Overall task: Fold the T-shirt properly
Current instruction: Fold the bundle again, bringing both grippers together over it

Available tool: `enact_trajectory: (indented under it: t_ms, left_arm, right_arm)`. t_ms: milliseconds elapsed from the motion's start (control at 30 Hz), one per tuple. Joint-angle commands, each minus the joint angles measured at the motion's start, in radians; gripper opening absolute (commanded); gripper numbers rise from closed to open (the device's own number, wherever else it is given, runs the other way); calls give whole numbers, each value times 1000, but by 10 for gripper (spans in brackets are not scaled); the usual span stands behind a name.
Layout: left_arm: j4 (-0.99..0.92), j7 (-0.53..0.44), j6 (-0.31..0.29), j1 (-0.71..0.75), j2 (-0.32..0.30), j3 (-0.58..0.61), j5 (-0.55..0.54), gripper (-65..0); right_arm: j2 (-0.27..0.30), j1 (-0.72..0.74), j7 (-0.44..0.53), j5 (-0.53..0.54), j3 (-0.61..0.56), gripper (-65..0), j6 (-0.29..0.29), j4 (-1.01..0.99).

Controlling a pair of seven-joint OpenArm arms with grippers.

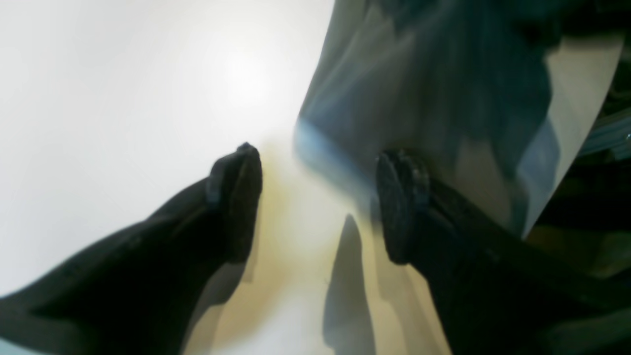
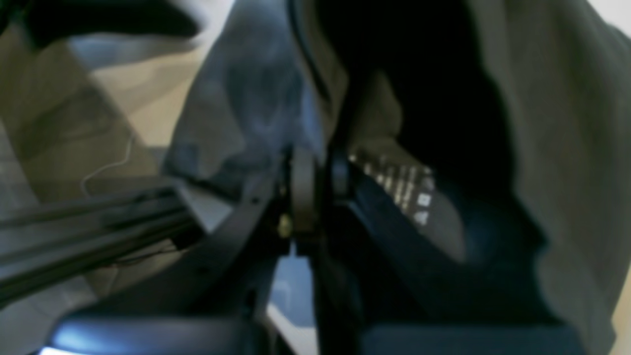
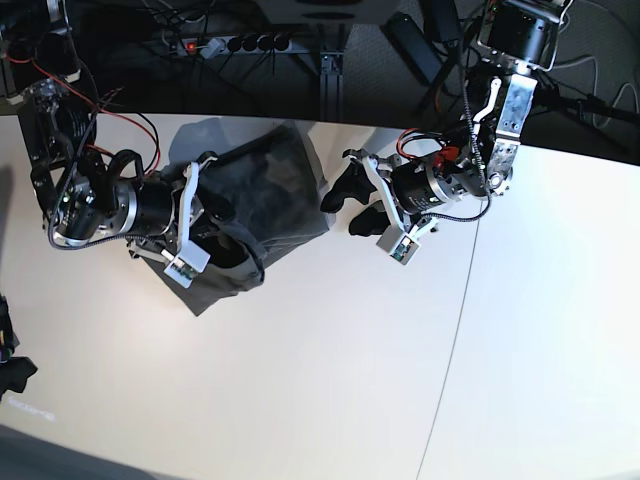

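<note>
The dark grey-olive T-shirt (image 3: 262, 190) lies bunched up at the left middle of the white table (image 3: 330, 360). My right gripper (image 3: 222, 225) is shut on a fold of its fabric and holds that part raised. In the right wrist view the shut fingers (image 2: 303, 185) pinch cloth of the T-shirt (image 2: 552, 128) beside the white printed neck label (image 2: 402, 190). My left gripper (image 3: 346, 208) is open and empty just right of the shirt. In the left wrist view its gripper (image 1: 320, 197) hangs above bare table, with the T-shirt's (image 1: 424, 79) edge close to one finger (image 1: 402, 212).
A seam (image 3: 455, 330) runs down the table on the right. Behind the far table edge are a power strip (image 3: 235, 44), cables and a metal frame (image 3: 330, 70). A dark object (image 3: 10, 365) sits at the left edge.
</note>
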Motion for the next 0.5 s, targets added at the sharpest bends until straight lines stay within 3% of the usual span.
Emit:
enact_trajectory:
  t_ms: [0,167,200,267,300,333,467]
  left_arm:
    - [-23,108,12,14,-7,5,59,-241]
    - [-23,108,12,11,-7,5,58,-241]
    - [-23,108,12,10,-8,5,58,-241]
    - [-23,108,12,8,-8,5,59,-241]
    - [-23,108,12,5,-8,5,59,-241]
    - [-23,108,12,5,-9,5,60,-241]
    - [-23,109,12,-12,-13,4,68,-241]
  right_arm:
    - [5,-3,27,-6,9,-650,59,15]
    - [-30,-72,34,-46,8,-650,59,12]
    - [-36,-80,34,-46,8,-611,59,12]
    - [-45,-93,45,-42,8,-382,60,12]
    - [-48,-99,50,-32,7,-292,60,12]
    - [-53,-101,49,-12,7,-241,60,12]
    - [-95,-100,49,34,7,-229,60,13]
